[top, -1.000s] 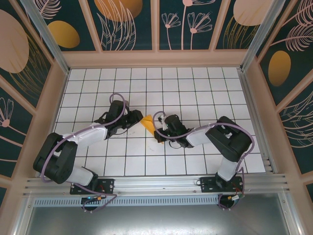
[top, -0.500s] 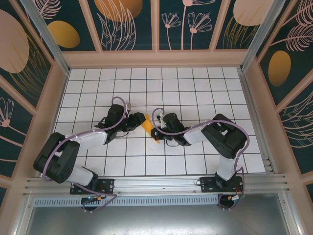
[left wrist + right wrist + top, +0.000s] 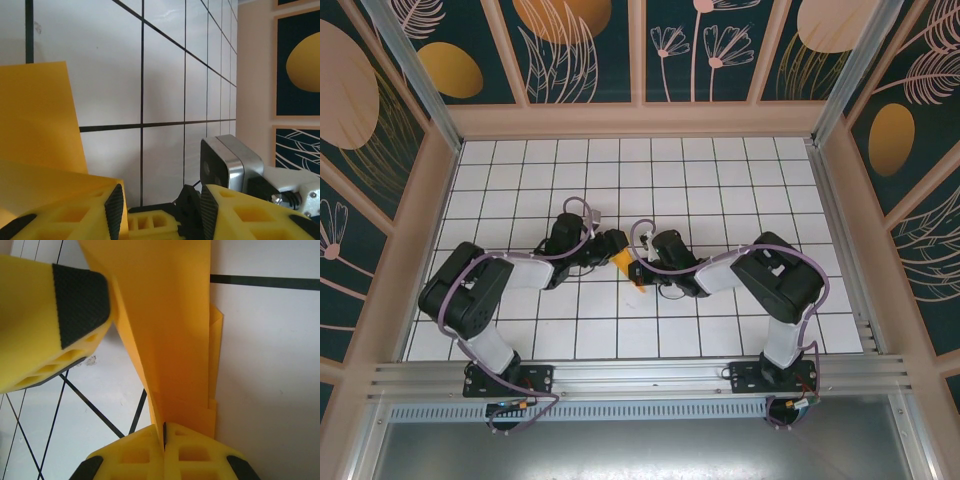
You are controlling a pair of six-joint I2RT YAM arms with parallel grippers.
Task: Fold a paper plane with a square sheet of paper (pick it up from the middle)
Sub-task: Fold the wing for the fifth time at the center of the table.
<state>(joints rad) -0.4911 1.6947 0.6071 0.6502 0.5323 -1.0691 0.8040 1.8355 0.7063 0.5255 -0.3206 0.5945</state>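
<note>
My right tool (image 3: 164, 432) is pinched tight on one end of the folded orange-yellow paper (image 3: 170, 330), which sits mid-tabletop (image 3: 720, 180) between my two arms. My left tool (image 3: 160, 205) stands half apart, gripping nothing, with one pad (image 3: 80, 300) close beside the sheet.

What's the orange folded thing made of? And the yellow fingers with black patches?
The folded sheet: thin matte paper, probably; it holds sharp creases and layered edges. The fingers: yellow plastic, likely moulded, with hollow cells. The black pads look like finely textured rubber.
</note>
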